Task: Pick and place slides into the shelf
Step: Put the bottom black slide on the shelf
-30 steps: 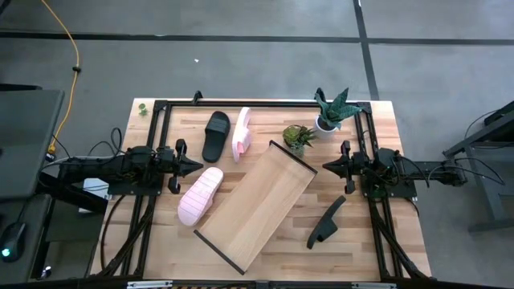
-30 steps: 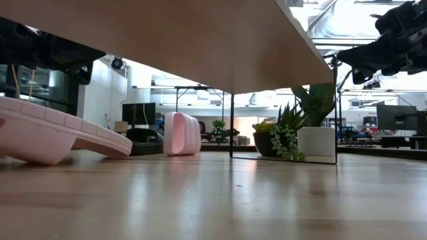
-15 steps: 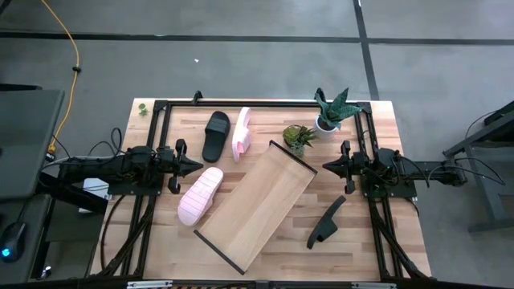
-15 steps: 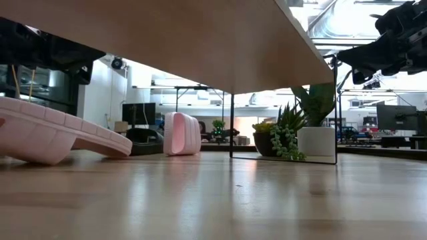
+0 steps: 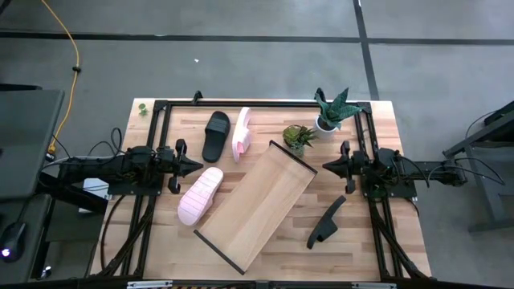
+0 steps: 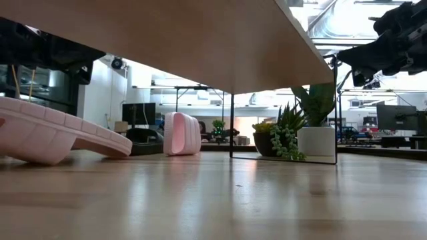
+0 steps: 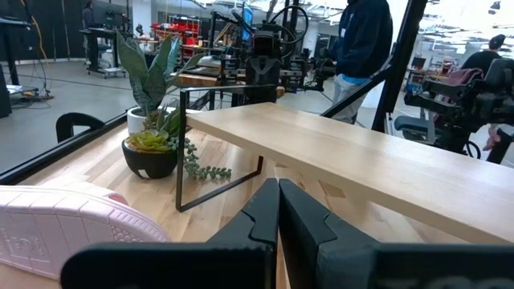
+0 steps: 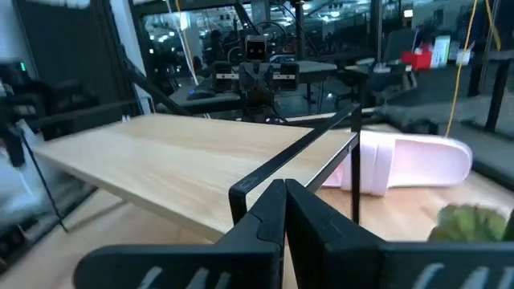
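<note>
On the counter (image 5: 161, 241), nothing is picked yet: the shelf (image 5: 257, 205) lies diagonal and bare, with four slides around it.

Two pink slides (image 5: 201, 195) (image 5: 242, 134) and one black slide (image 5: 216, 136) lie by its left side, another black slide (image 5: 325, 222) at its right. Left gripper (image 5: 193, 167) and right gripper (image 5: 329, 166) wait at the counter's sides, fingers pressed together, holding nothing. I think the near pink slide is easiest; open room is there.

Robotics lab: concrete floor (image 5: 257, 72), equipment benches (image 7: 233, 72), monitors (image 6: 139, 113).
</note>
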